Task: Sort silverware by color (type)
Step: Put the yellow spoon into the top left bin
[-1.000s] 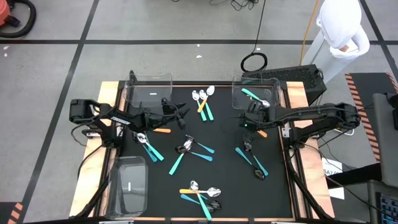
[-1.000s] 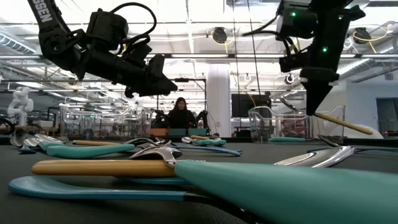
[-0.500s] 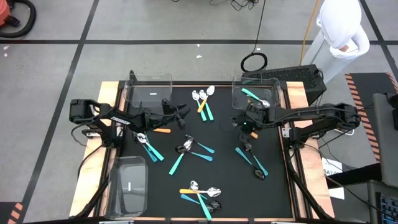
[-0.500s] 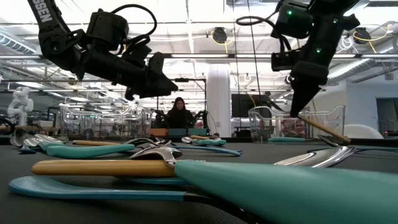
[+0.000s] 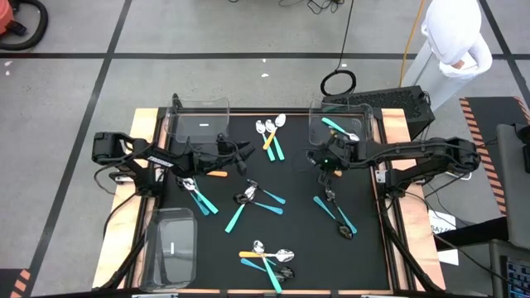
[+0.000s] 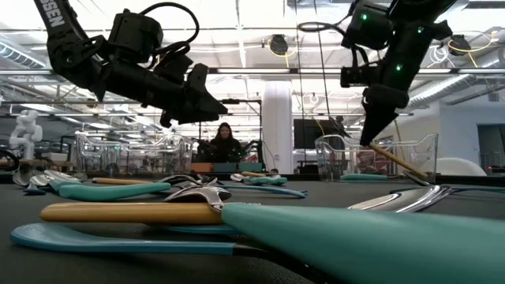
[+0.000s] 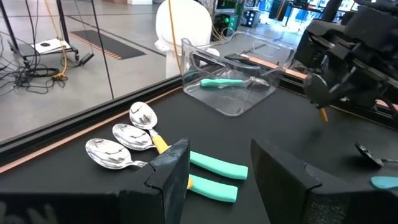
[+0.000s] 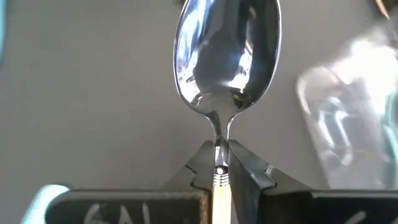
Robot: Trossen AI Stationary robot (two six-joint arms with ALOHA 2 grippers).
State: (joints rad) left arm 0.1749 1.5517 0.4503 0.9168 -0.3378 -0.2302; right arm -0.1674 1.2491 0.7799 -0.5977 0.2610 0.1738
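We are hovering our left end effector (image 5: 245,158) above the counter's (image 5: 298,248) far-left part, fingers (image 7: 171,173) parted wide and empty, beside three silver spoons (image 7: 127,139). Our right end effector (image 5: 325,169) is pinching an orange-handled spoon (image 8: 227,59) at the neck, aloft near the far-right bin (image 5: 339,126); other silverware is lying scattered across the counter. We are judging it light, stiff and slippery at the bowl, so gripping the handle suits best. Both arms are reaching inward, wrists low.

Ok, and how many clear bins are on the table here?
3, seen from above: the top-left bin, the top-right bin holding a teal-handled utensil, and the bottom-left bin. None looks hidden.
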